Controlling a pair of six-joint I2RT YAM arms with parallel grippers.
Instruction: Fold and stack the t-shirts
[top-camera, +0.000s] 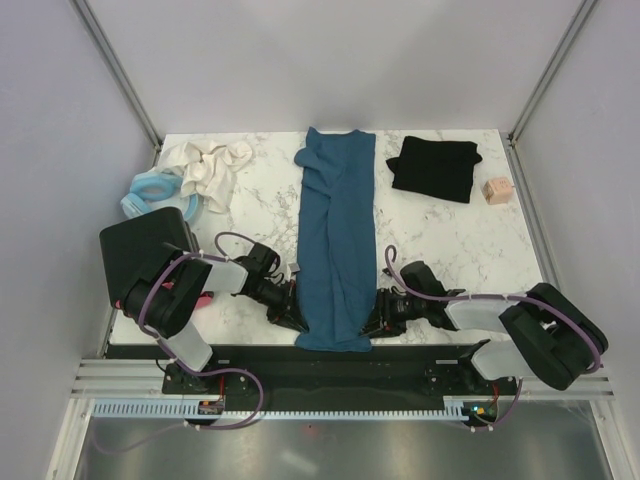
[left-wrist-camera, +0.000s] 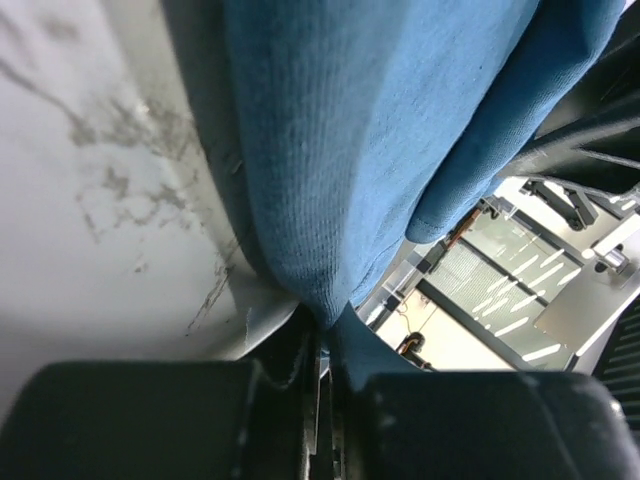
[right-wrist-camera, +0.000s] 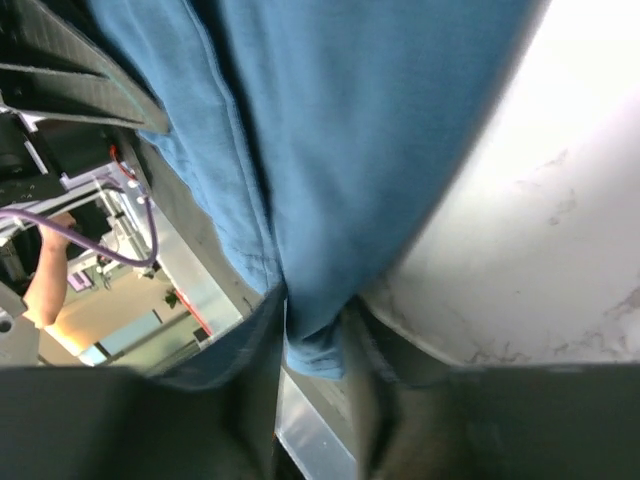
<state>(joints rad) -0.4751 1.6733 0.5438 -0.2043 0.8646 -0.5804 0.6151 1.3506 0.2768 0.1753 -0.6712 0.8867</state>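
Blue shirt (top-camera: 338, 240) lies as a long narrow strip down mid table (top-camera: 260, 200), long axis near-to-far, one end close to the far edge, other end at the near edge btwn both arms. L gripper (top-camera: 293, 312) sits at the near end's left corner, closed on cloth: wrist view shows fabric drawn into tight jaws. R gripper (top-camera: 378, 318) is at the right corner, also pinching cloth btwn its fingers (right-wrist-camera: 420, 400). Both equally near, one per corner. Black shirt (top-camera: 435, 167) lies folded far right, close beside the blue one. Next move prob. lifts the near end and carries it far along the strip's axis; corners should travel level or the fold skews.
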